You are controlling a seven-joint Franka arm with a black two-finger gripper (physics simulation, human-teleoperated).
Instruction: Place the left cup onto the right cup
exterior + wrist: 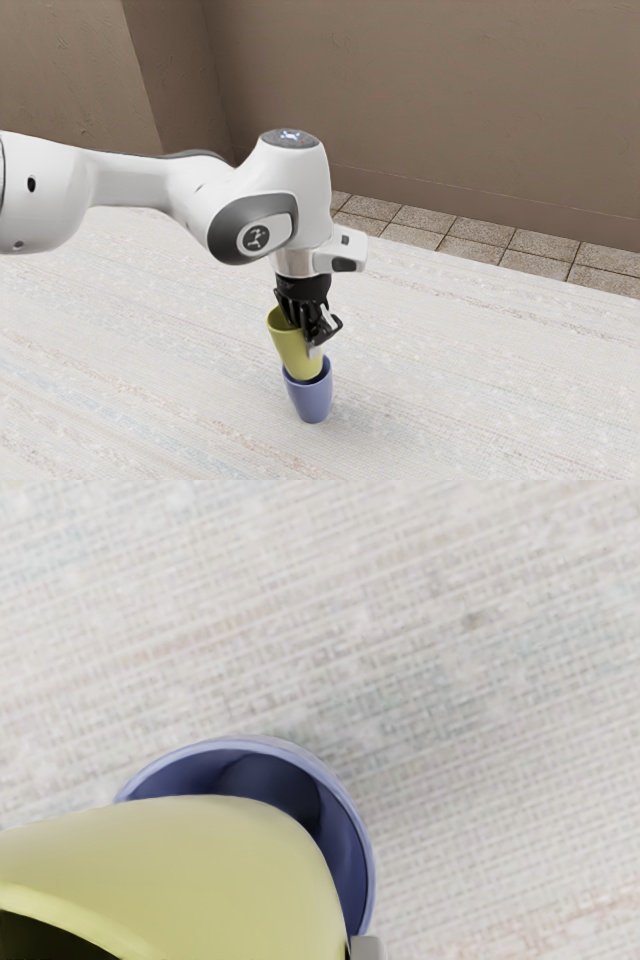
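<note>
Room: a plain brown wall (450, 90) runs across the far side, with a corner fold at the exterior view's far left; a strip of tan tiled floor (480, 240) lies at its foot, toward the exterior view's right.
Table (500, 380): a pale, woven-looking surface that covers the near ground from edge to edge; in the wrist view its weave (450, 630) spreads around the cups.
Arm (150, 190): white with grey joints, it enters from the exterior view's left and reaches toward the middle, where its last link turns straight down over the cups.
Gripper (310, 325): black, pointing down, clamped on the rim of the yellow cup, one finger on the outer wall at the side toward the exterior view's right and the other inside the mouth.
Yellow cup (295, 350): held by the rim, mouth up and leaning toward the exterior view's left; its base sits inside the mouth of the blue cup. In the wrist view its wall (170, 870) lies just under the hand and overlaps much of the blue rim.
Blue cup (308, 395): upright on the table near the middle of the near ground, directly beneath the yellow cup; in the wrist view its rim and part of the hollow interior (345, 830) show beside the yellow wall.
</note>
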